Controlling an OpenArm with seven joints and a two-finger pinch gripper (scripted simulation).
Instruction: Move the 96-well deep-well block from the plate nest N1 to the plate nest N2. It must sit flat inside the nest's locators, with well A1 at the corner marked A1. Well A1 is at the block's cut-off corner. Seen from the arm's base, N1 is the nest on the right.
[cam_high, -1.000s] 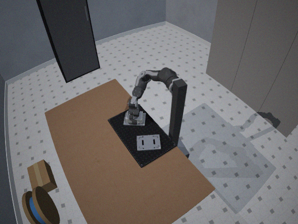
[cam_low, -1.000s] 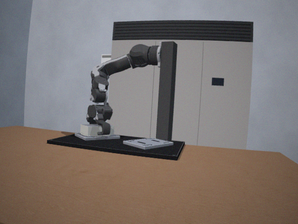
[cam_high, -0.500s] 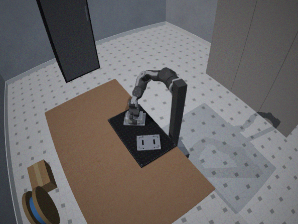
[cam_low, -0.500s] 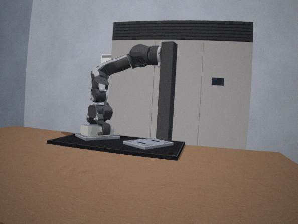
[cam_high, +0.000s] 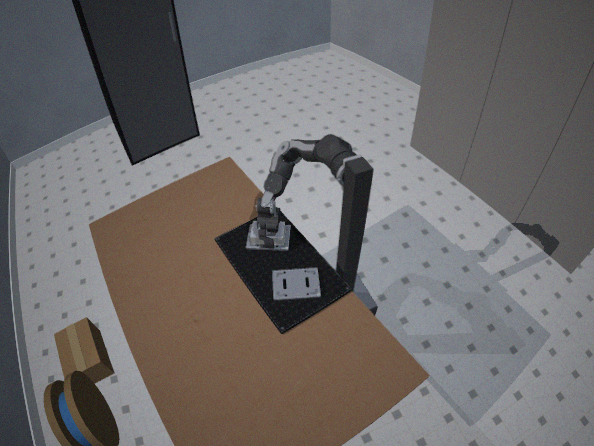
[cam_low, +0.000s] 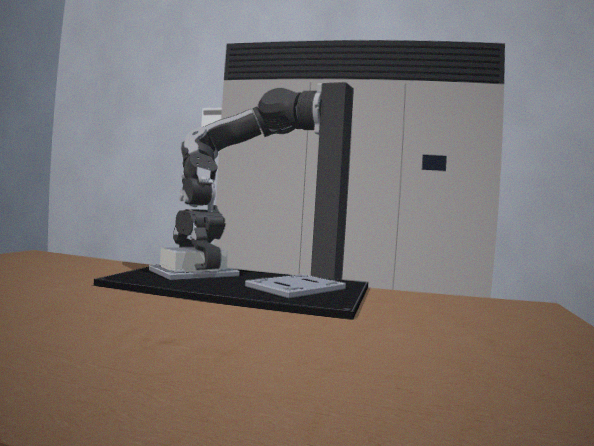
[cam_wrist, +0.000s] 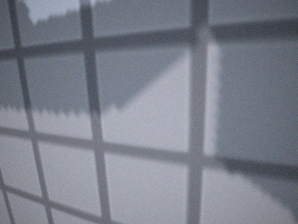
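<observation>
No writing is legible in any view. The deep-well block (cam_low: 181, 258) sits in plate nest N1 (cam_low: 226, 273); plate nest N2 (cam_low: 295, 285) holds nothing. The gripper (cam_low: 200, 252) straddles the block with fingers spread wide, gripping nothing.

The arm (cam_low: 235, 127) reaches out level from its mount, bends sharply at the elbow and drops straight down — wrist stacked vertical, gripper (cam_low: 200, 252) pointing at the surface below. Fingers (cam_low: 212, 255) stand well spread, nothing clamped between them — open and low.
</observation>
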